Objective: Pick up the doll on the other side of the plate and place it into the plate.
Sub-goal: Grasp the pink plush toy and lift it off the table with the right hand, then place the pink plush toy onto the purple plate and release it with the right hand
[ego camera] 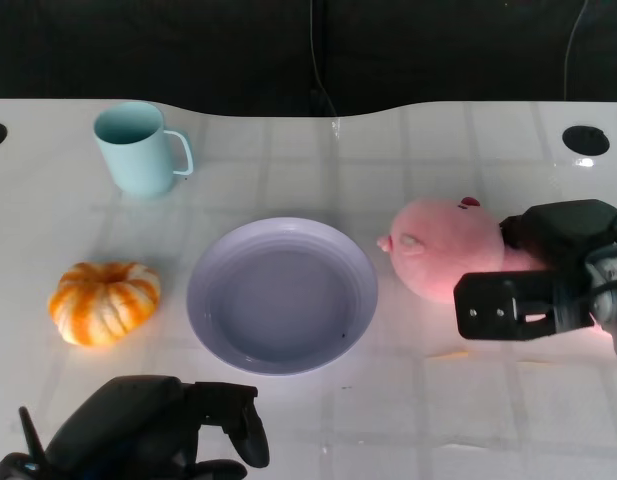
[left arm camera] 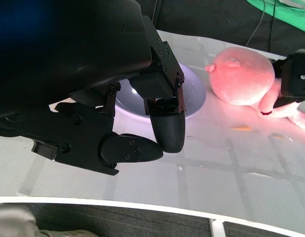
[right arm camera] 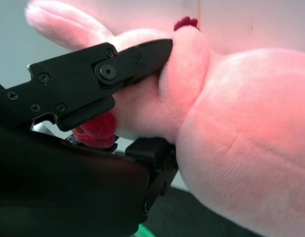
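The pink plush doll (ego camera: 438, 255) lies just right of the lavender plate (ego camera: 203, 300), the top of its head toward the plate. My right hand (ego camera: 533, 285) grips the doll from the right. In the right wrist view its fingers (right arm camera: 127, 64) press into the fold between the doll's (right arm camera: 241, 123) head and body. The left wrist view shows the doll (left arm camera: 241, 76) beyond the plate (left arm camera: 196, 98), with the right hand (left arm camera: 296, 74) behind it. My left hand (ego camera: 148, 425) sits at the table's front left edge, fingers (left arm camera: 164, 123) curled in on nothing.
An orange and white striped pumpkin (ego camera: 103, 300) sits left of the plate. A light blue mug (ego camera: 136, 148) stands at the back left. The white table has a round dark hole (ego camera: 586, 140) at the back right.
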